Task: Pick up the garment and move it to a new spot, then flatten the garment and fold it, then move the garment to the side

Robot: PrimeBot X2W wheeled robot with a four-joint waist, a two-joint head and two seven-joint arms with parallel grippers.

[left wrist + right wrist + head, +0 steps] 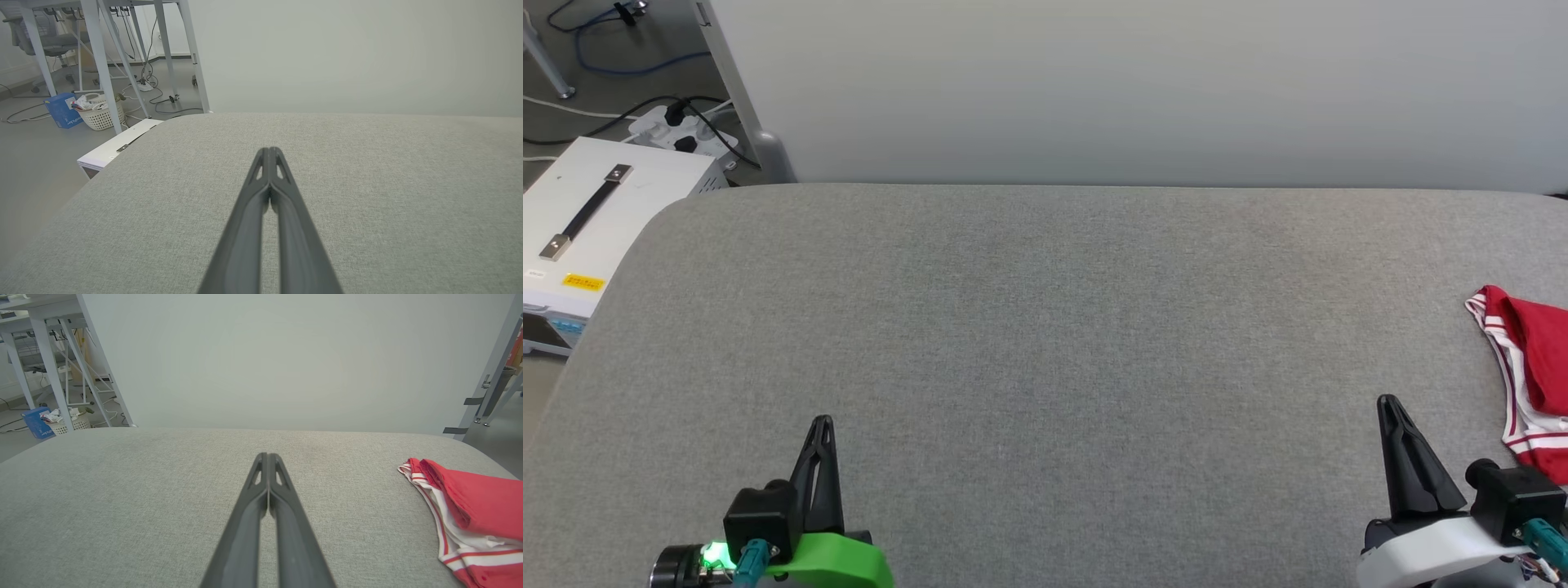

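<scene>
Both claws are pinched shut, fingers pressed together with nothing between them. The left gripper point(822, 433) hangs over the near-left part of the grey fabric-covered table point(1045, 327), well away from any cloth. The right gripper point(1390, 412) sits at the near right. The garment point(1534, 367) lies near it on its right side, not touching it. It is folded in a red-and-white stack at the table's right edge and partly cut off in the head view.

The garment looks light and limp, so I'd expect it to sag and trail rather than hold any shape when lifted. A single pinch may well gather several layers. The red-and-white striped trim point(435, 512) facing the right gripper seems the best place to take hold, being a firmer, thicker band. I can't tell whether it is hem, sleeve or neck. The jaws would have to open first.
</scene>
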